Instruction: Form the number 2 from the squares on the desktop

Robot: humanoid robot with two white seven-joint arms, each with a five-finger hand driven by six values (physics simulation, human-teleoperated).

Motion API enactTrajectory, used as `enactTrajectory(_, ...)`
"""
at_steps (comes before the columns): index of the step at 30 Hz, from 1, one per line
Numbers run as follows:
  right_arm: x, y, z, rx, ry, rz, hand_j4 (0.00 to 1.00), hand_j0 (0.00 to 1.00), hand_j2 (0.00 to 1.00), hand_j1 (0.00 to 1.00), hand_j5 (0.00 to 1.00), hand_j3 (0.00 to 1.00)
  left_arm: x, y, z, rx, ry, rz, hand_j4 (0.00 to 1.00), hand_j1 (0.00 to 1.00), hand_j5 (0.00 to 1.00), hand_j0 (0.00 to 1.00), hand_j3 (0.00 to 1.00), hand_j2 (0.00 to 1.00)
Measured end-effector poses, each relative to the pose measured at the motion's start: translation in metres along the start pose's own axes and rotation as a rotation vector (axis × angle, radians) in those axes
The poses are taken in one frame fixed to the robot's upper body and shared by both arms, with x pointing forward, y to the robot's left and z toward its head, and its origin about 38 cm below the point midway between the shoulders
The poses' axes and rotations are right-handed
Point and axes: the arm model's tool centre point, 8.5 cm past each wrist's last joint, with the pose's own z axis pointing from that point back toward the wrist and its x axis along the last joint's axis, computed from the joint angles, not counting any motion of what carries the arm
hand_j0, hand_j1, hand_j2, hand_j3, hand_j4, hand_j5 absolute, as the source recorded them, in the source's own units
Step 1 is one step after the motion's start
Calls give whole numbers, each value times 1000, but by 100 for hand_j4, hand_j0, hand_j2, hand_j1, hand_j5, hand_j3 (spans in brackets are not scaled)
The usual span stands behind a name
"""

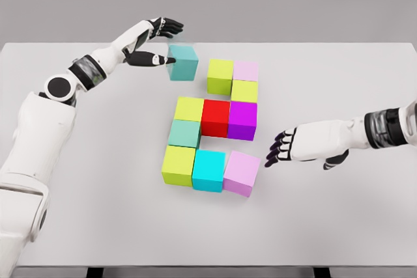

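Far left: left hand [158, 42] open around teal cube [184, 62], thumb at its left face, fingers above, no firm grip visible. Just right: lime [220, 76] and pale pink cubes [245, 70]. Mid-table: remaining cubes clustered. Near right: right hand [281, 148] open, beside lilac cube [242, 173], not touching.

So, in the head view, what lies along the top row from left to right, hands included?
left hand → teal cube at its fingers → yellow-green cube → pale pink cube. The right hand sits lower, beyond the figure's right side.
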Motion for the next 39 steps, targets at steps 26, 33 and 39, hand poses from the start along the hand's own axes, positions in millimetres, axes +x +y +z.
enactTrajectory(26,-3,0,-3,-8,-1,-14,100,100,100,100,100,100,-9,54,65,-3,110,-187,51,51,51,51,51,51)
enactTrajectory(33,-3,0,-6,-5,-6,-14,100,100,100,100,100,100,-29,21,66,-75,156,-174,52,52,52,52,52,52)
enactTrajectory(39,-2,-2,-9,-10,-15,-12,100,100,100,100,100,100,-35,6,63,-98,160,-161,52,52,52,52,52,52)
